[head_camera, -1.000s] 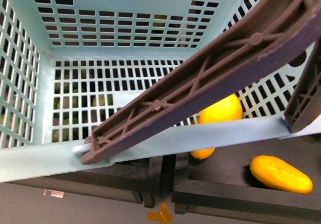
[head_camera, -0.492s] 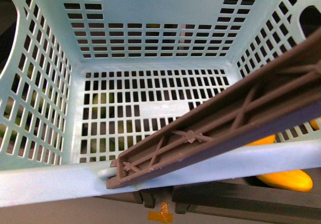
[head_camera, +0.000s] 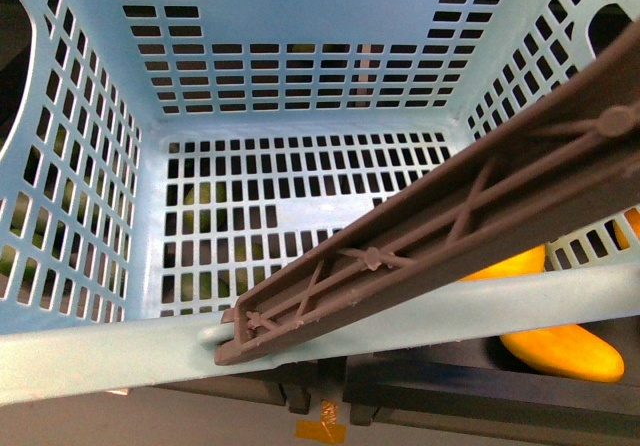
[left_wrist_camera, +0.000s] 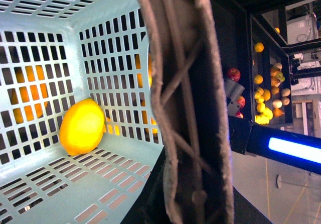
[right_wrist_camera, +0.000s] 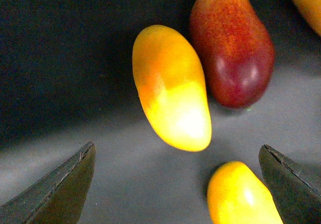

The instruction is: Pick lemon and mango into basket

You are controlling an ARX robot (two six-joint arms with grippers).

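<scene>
Dark surface (right_wrist_camera: 60, 83) bears the mango (right_wrist_camera: 170, 88), long axis pointing away from the wide-spread right tool (right_wrist_camera: 176, 146).

Barred diagonally across the basket (head_camera: 100, 351) mouth by the swing handle (head_camera: 430, 236); open far left. Hemmed at the mango (right_wrist_camera: 173, 88) by a red fruit (right_wrist_camera: 233, 48) alongside and a yellow fruit (right_wrist_camera: 243, 196) near the fingers (right_wrist_camera: 296, 189).

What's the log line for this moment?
round yellow lemon: inside light teal slotted plastic basket | elongated yellow-orange mango: on dark surface, ungrasped | right pincer: open, aimed at mango
</scene>
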